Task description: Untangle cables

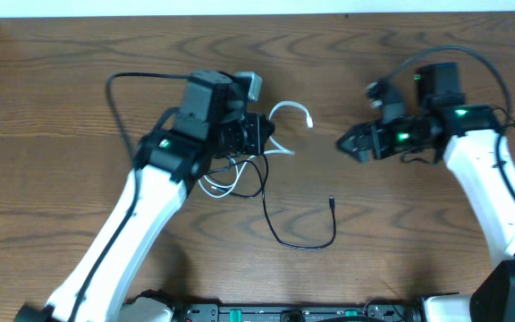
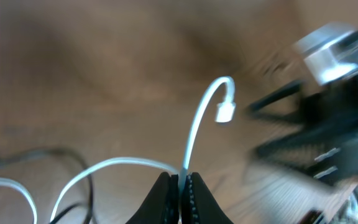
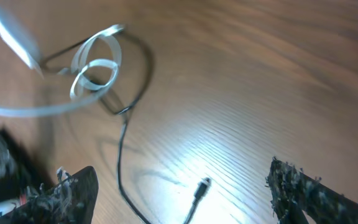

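The white cable arcs up out of my left gripper, which is shut on it, and its plug end hangs free. More white loops lie under the left arm. The left wrist view shows the jaws pinching the white cable. The black cable runs from the tangle down and curves right to its plug. My right gripper is open and empty, to the right of the white plug. In the right wrist view the gripper hovers above the black plug, with the white loops beyond.
The wooden table spans the view, with its far edge at the top. The left arm's thick black cable loops out to its left. The right arm shows blurred in the left wrist view.
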`<state>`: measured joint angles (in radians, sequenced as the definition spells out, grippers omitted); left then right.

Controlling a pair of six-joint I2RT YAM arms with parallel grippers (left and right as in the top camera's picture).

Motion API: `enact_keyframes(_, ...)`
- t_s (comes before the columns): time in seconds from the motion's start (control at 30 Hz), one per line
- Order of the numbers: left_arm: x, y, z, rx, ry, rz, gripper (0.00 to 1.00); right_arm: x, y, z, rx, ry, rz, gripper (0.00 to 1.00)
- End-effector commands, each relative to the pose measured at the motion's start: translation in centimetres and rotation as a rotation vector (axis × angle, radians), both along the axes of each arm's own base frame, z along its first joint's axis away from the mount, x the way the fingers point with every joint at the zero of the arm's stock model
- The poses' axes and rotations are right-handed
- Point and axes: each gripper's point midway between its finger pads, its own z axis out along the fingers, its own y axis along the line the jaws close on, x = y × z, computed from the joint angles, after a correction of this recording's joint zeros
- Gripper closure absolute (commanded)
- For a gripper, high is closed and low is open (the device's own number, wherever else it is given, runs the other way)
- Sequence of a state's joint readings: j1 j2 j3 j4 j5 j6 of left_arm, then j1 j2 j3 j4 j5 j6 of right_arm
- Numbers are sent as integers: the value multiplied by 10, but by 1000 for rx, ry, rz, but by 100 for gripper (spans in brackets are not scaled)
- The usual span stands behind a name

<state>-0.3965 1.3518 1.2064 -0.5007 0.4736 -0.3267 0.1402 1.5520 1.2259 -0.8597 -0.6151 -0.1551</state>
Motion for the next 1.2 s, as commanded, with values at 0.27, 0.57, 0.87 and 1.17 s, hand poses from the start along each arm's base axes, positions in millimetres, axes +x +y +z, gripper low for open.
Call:
enact_keyframes(0.27, -21, 9, 98, -218, -146, 94, 92, 2, 83, 29, 76, -299, 305, 12)
enact_keyframes(0.57, -6, 23, 116, -391, -54, 285, 92, -20, 125, 62, 279, -388, 482, 12)
enact_keyframes(0.87, -3, 21, 129, -528, 22, 352, 92, -12, 149, 95, 385, -510, 499, 21)
enact_keyframes(1.17, -3, 20, 129, -511, 4, 337, 92, 10, 148, 89, 284, -545, 383, 99)
